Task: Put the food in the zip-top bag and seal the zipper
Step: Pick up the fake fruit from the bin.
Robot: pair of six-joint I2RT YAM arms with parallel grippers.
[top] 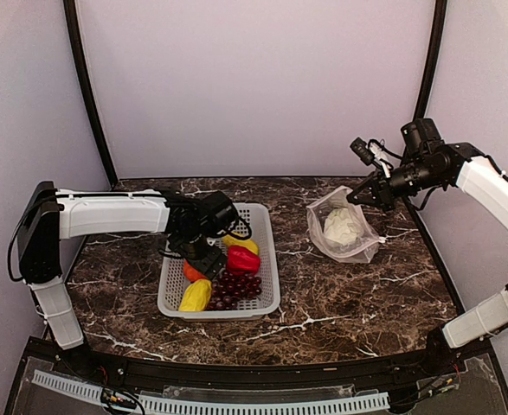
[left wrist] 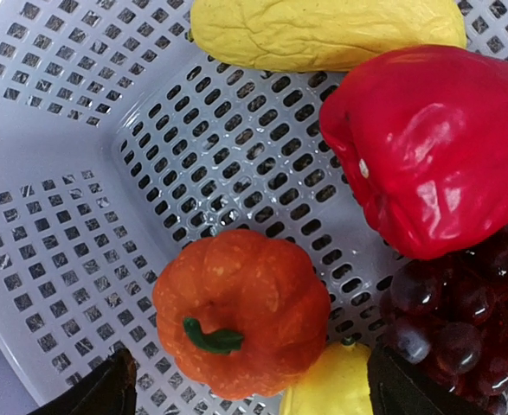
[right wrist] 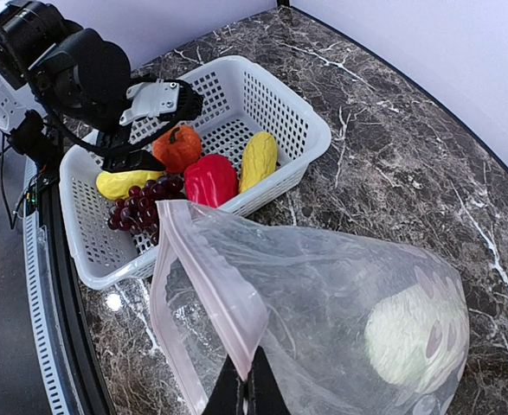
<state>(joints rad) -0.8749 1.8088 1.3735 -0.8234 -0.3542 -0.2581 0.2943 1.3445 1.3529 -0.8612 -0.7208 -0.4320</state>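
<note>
A white perforated basket [top: 266, 244] sits left of the desk's [top: 349, 294] middle. The desk is dark marble with white veins, and pale walls [top: 254, 86] enclose it.

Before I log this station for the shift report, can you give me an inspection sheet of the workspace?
Surface: dark marble-pattern table, no spills seen.
Job's things: cauliflower inside the zip-top bag, mouth unsealed; pumpkin, pepper, grapes and two yellow pieces in the basket.
Clutter: nothing seen besides the white perforated basket.
Grippers: left gripper open, above the pumpkin; right gripper shut on the bag's zipper edge.
Cables: black leads loop at the right wrist.
Surroundings: pale walls, black corner posts.
</note>
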